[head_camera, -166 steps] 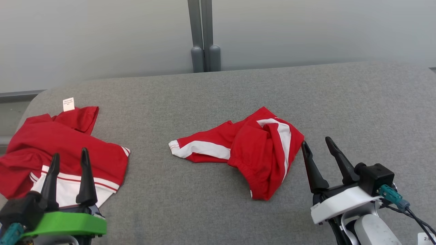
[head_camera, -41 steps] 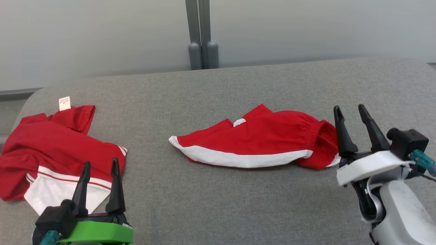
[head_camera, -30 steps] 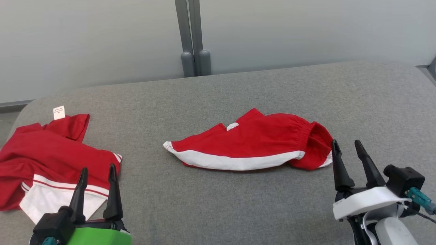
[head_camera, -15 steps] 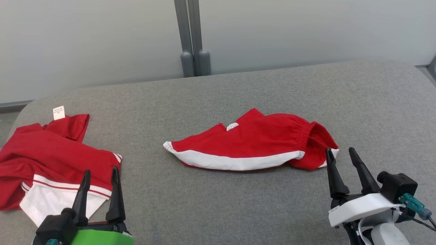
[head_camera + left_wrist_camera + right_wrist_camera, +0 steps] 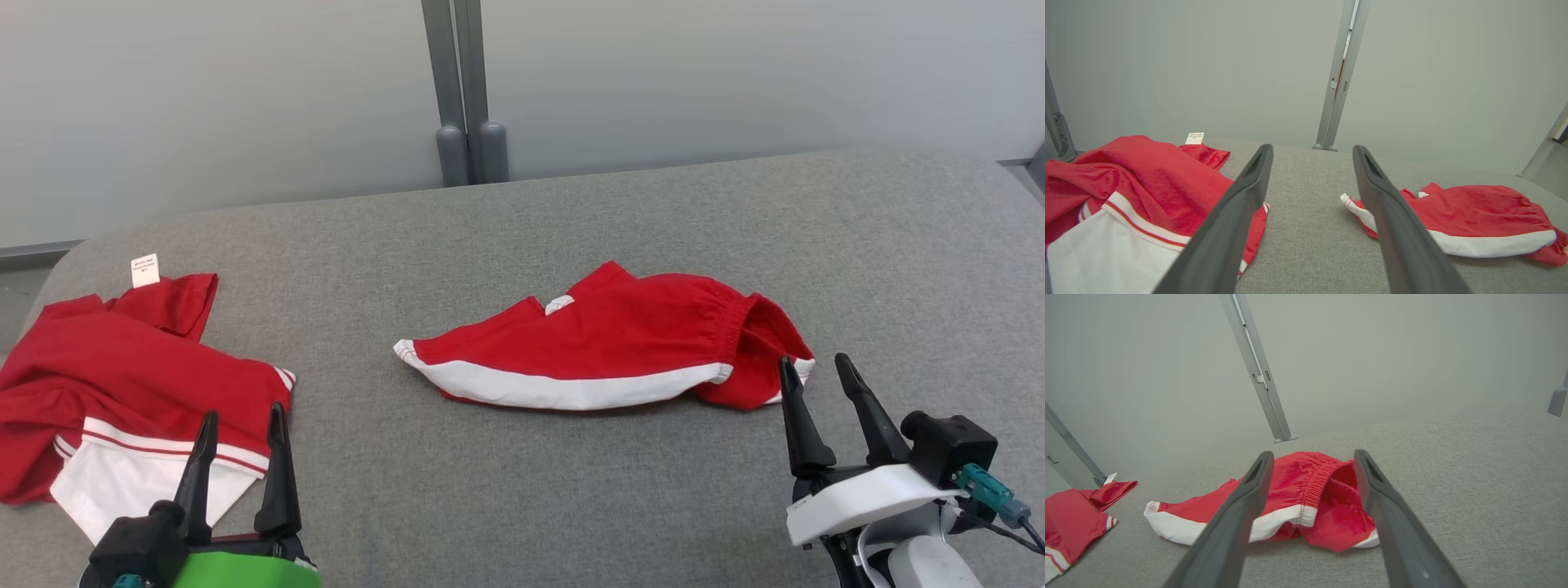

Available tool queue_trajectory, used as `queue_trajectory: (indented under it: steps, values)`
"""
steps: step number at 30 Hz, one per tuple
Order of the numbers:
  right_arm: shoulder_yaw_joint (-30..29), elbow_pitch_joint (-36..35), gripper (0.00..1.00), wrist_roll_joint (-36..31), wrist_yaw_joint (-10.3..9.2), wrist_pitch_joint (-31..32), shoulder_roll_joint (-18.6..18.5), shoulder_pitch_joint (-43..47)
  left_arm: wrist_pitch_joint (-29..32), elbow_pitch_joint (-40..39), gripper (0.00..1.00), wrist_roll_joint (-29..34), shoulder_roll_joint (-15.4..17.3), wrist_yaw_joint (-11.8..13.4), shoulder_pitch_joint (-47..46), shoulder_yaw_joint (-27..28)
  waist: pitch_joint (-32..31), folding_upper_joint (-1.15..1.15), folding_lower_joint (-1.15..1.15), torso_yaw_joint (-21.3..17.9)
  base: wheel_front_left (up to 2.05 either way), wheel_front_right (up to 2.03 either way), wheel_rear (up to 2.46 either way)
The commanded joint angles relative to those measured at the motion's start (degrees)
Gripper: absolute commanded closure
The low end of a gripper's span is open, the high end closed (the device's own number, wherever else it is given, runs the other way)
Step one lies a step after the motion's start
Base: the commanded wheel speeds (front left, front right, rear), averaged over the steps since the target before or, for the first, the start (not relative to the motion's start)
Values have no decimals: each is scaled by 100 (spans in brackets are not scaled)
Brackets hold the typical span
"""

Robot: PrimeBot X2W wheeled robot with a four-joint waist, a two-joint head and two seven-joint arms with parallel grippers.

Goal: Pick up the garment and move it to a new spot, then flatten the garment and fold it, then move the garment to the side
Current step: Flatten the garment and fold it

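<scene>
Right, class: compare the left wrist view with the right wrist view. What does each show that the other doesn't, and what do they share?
Left wrist view: the left gripper, open, and the red-and-white garment with its white panel close up. Right wrist view: the right gripper, open, facing into the elastic waistband of the red shorts. Shared: both garments, the white label, the grey post, the grey fabric surface.

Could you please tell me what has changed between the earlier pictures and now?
The red shorts, bunched up earlier, now lie stretched out with the waistband toward the right. The right gripper, open, has moved to the right. The left gripper stays open, and the other red garment is unmoved.
</scene>
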Motion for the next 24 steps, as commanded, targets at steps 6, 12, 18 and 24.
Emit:
queue_trajectory:
  steps: [6, 12, 18, 24]
  values:
    - [-33, 118, 0, -183, 3, -16, -47, -51, 46, 265, 0, -25, 64, -19, 9, -203, 58, 0, 0, -20, 0, 0, 0]
    - [249, 702, 0, -106, 3, 95, -232, -407, 646, 627, 0, -228, 430, -19, -564, -640, 270, 0, 0, -25, 0, 0, 0]
    - [743, 1238, 0, 81, 3, 347, -353, -956, 1909, 857, 0, -994, 773, -19, -1345, -981, 598, 0, 0, -69, 0, 0, 0]
    - [1256, 1829, 0, 373, 3, 618, -403, -1553, 3117, 872, 0, -1778, 1385, -19, -2298, -1627, 904, 0, 0, -81, 0, 0, 0]
